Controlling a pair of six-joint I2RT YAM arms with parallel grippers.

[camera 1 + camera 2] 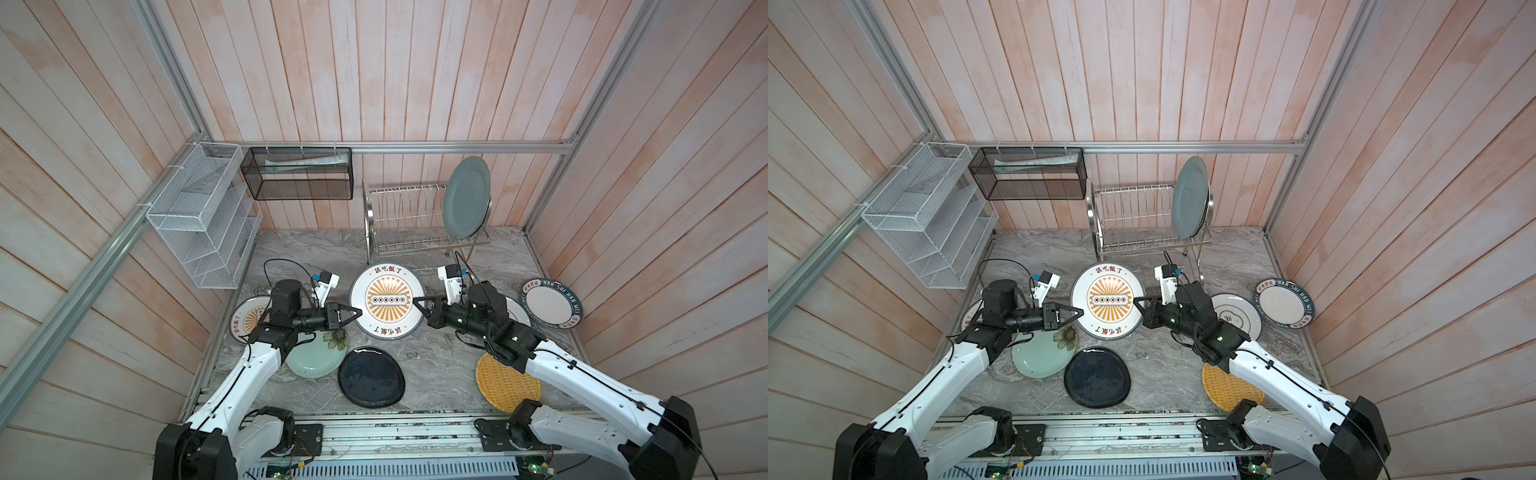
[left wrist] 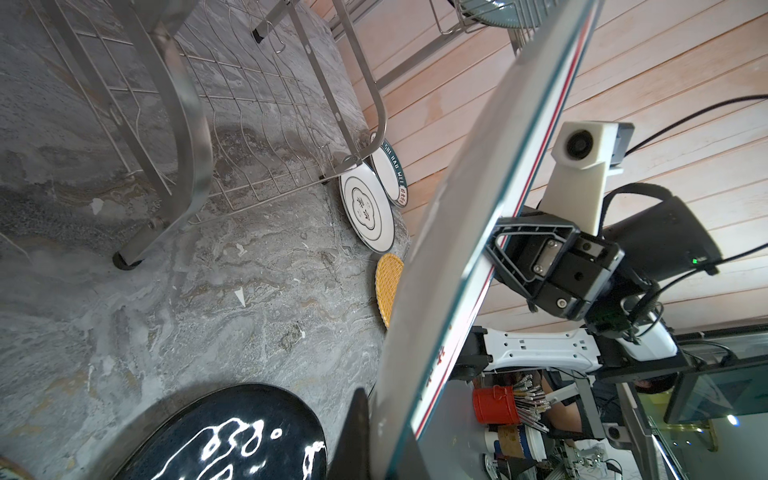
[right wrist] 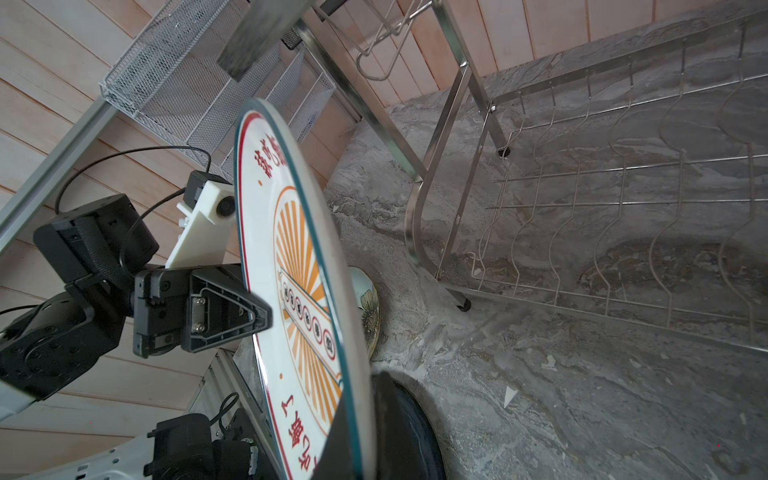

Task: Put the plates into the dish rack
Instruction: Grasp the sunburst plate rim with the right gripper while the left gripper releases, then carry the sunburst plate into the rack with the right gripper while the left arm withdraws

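Holding the sunburst plate over the bench, left jaws and right jaws pinching opposite rims; next probably needs tipping it on edge for a free slot in the far rack.

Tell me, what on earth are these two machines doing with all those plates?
Two robot arms are loading plates into the steel dish rack. The left arm and the right arm both have their jaws shut on opposite edges of one orange sunburst plate, holding it above the table. A grey-blue plate already stands upright in the rack's top tier. Others, such as the dark navy plate and the yellow woven plate, lie on the table.
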